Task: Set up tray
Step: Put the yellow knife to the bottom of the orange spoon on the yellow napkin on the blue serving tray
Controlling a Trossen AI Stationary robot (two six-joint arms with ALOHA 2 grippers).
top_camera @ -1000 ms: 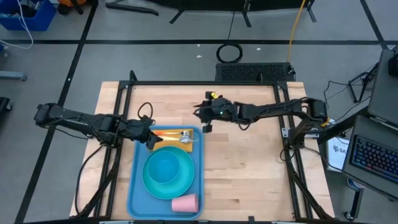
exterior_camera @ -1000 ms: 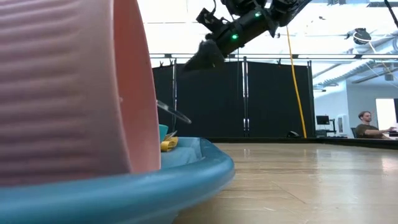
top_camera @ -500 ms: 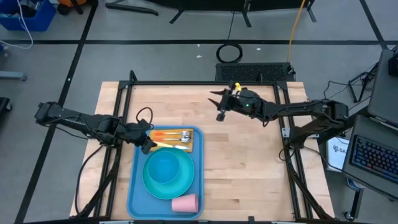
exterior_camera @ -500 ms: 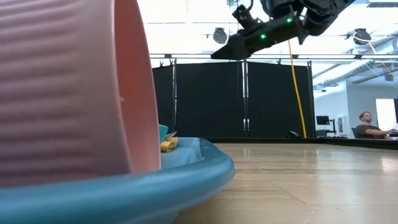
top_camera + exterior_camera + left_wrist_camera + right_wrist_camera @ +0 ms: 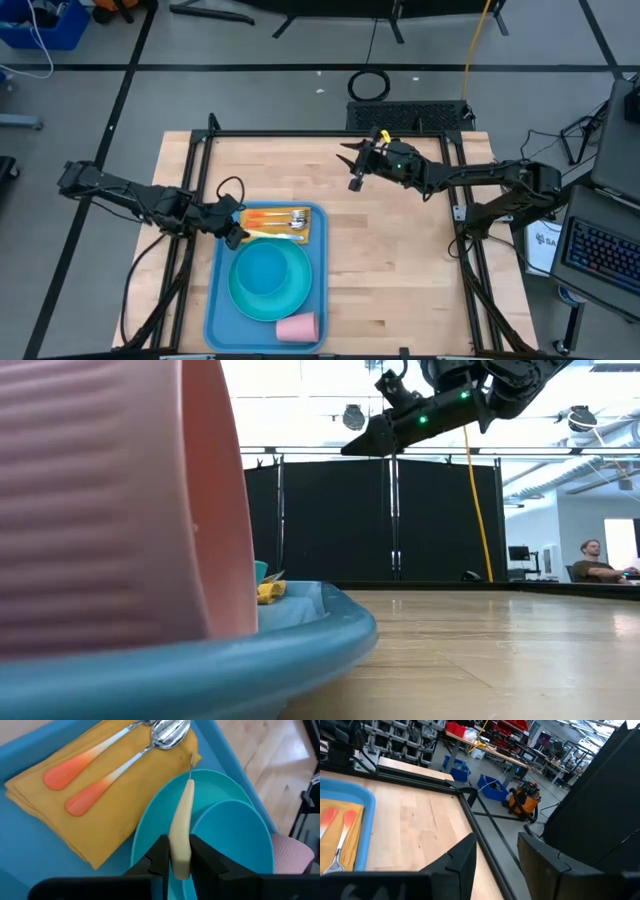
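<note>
The light-blue tray (image 5: 215, 300) lies at the table's near left. It carries a turquoise plate (image 5: 298, 290) with a blue bowl (image 5: 265, 270), a pink cup (image 5: 297, 326) on its side, and a yellow napkin (image 5: 100, 805). Two orange-handled utensils (image 5: 75, 767) lie on the napkin. My left gripper (image 5: 232, 228) hangs over the tray's far left corner, shut on a cream-handled utensil (image 5: 184, 805). My right gripper (image 5: 352, 170) is open with nothing in it, high over the table's far middle. My left gripper pinches the cream handle (image 5: 182, 822) between its two fingers (image 5: 160, 855), near the handle's free end. The fingers come from the table's left, slanting down, and the utensil runs on along them. Its thin metal end (image 5: 191, 765) juts out over the plate's rim toward the napkin.
Bare wood stretches from the tray to the table's right edge (image 5: 400, 270). A black frame rail (image 5: 470, 805) runs along the table's edges. In the low view the cup (image 5: 110, 500) and the tray's rim (image 5: 300, 650) fill the left half. A person sits at a desk far off (image 5: 590, 565).
My right gripper has risen and gone toward the table's far right, away from the tray, staying open. My left gripper has drawn a little toward the table's left and tipped. The held utensil's metal end has sunk out of the low view.
</note>
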